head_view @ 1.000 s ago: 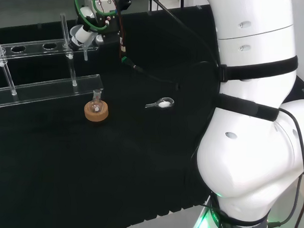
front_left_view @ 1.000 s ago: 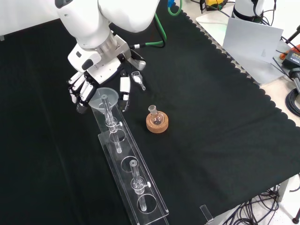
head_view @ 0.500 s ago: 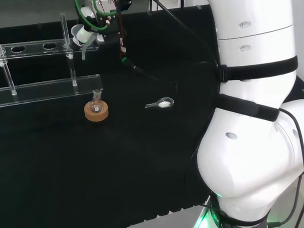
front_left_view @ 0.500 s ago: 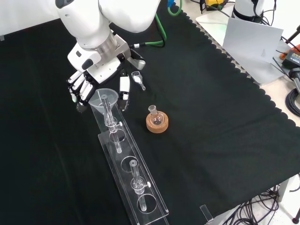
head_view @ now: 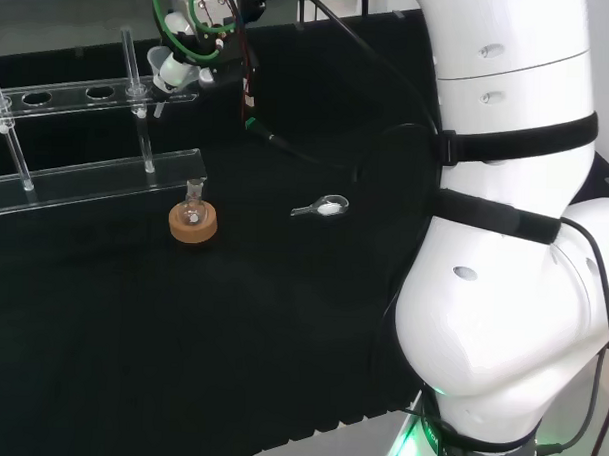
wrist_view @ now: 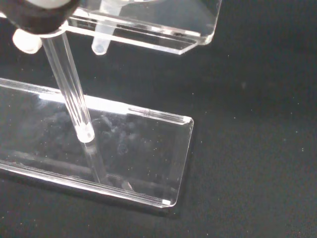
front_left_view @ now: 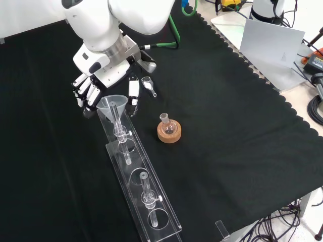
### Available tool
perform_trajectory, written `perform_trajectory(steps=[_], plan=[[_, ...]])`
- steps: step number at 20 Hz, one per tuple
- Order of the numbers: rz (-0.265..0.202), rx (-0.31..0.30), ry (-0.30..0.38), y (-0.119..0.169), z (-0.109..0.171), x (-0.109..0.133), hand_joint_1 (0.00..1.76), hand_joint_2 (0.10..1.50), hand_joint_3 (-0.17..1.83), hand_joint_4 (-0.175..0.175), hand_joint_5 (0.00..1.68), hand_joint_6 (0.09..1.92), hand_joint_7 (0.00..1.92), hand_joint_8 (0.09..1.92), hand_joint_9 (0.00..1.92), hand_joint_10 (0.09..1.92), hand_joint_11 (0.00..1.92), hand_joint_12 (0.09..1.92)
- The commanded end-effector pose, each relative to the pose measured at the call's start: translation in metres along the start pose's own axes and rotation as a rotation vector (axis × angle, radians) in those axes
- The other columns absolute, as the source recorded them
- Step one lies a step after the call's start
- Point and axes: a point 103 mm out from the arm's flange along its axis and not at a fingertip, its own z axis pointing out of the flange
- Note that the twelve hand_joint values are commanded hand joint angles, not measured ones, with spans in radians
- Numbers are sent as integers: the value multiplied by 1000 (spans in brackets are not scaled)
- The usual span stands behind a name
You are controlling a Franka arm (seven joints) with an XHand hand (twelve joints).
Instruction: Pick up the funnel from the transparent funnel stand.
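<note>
The hand [front_left_view: 108, 75] had its fingers [front_left_view: 90, 95] open around the funnel [front_left_view: 112, 105]; its stem pointed straight down through the stand [front_left_view: 144, 194].

The arm [head_view: 502, 295] is made of big, rounded white links with a smooth and glossy surface. In the head view, two black bands go around the links where they join, and small round grey marks sit on the white shell. At the base a green light glows under the lowest link. A thin black cable [head_view: 317, 153] runs along the arm, and a thicker green cable [front_left_view: 174, 35] loops near the wrist. The hand [front_left_view: 101, 83] has a white body, and its fingers [front_left_view: 86, 93] are black with white segments and dark tips.
</note>
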Motion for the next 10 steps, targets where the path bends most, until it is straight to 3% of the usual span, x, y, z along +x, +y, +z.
perform_trajectory(steps=[1,10], plan=[[-11,6,-8,0,1,1,738,777,62,-51,534,87,711,505,307,687,0,1184],[-14,-6,-31,0,-3,2,744,775,77,-52,575,87,830,524,394,664,0,1194]])
